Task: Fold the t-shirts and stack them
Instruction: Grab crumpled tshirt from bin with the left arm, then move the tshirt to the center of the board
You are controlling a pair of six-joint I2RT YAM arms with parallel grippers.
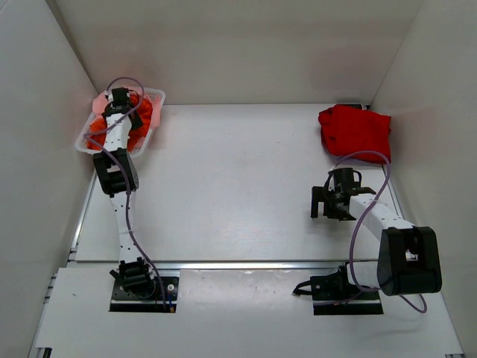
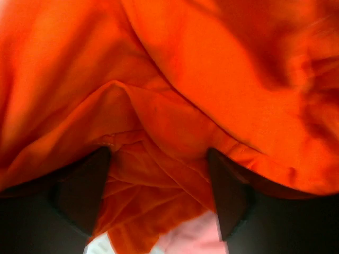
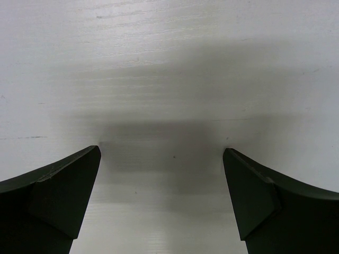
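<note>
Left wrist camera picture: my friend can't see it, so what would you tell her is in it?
A crumpled bright orange t-shirt fills nearly the whole close-up picture. At the bottom, the two dark fingers of the left end effector stand wide apart with orange folds between them, and a little pale pink cloth peeks out below.

Top view overhead, whole table (image 1: 238, 186) — left wrist tight on orange shirt (image 2: 222, 79), right wrist near table.

White table (image 1: 223, 186) bears basket (image 1: 154, 101) (far left) and red t-shirt (image 1: 354, 130).
</note>
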